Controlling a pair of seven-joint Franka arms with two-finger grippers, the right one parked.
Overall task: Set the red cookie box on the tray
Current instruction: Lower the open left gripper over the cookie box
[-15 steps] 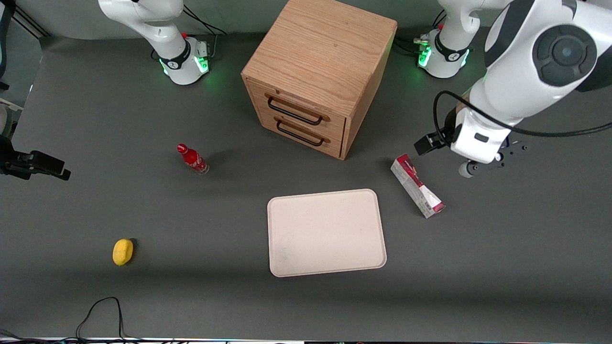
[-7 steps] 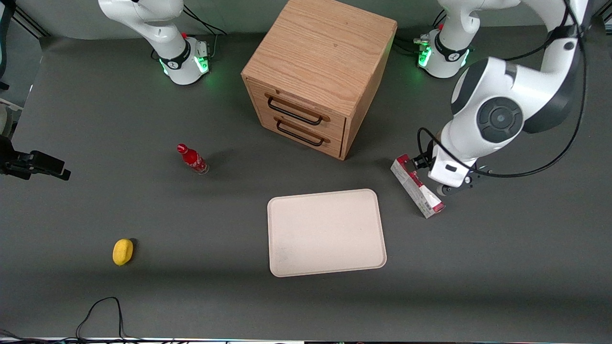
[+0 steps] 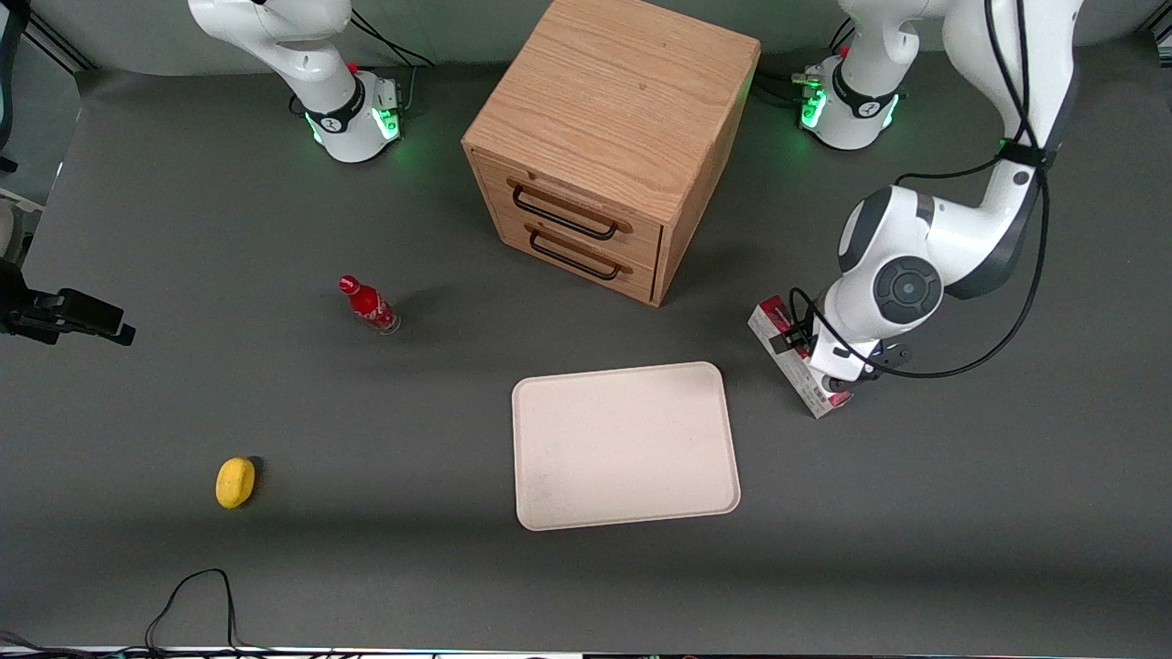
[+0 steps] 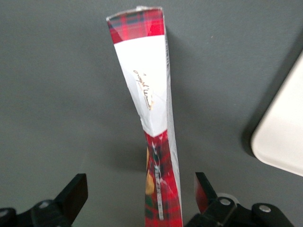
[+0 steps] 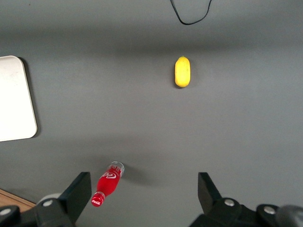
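The gripper (image 4: pixel 140 198) hangs spread wide above the box (image 4: pixel 151 127), beside the tray (image 3: pixel 626 445) on grey table (image 3: pixel 275 567).

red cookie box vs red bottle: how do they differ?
The red cookie box is a long slim carton, red tartan and white, lying flat; the red bottle is small, round, solid red. The open end effector is above the box; the bottle lies untouched toward the parked arm's end. Both rest on the table.

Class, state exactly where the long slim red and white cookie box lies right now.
The long slim red and white cookie box lies on the grey table beside the cream-white rectangular tray, toward the working arm's end, apart from it; the open gripper is above it.
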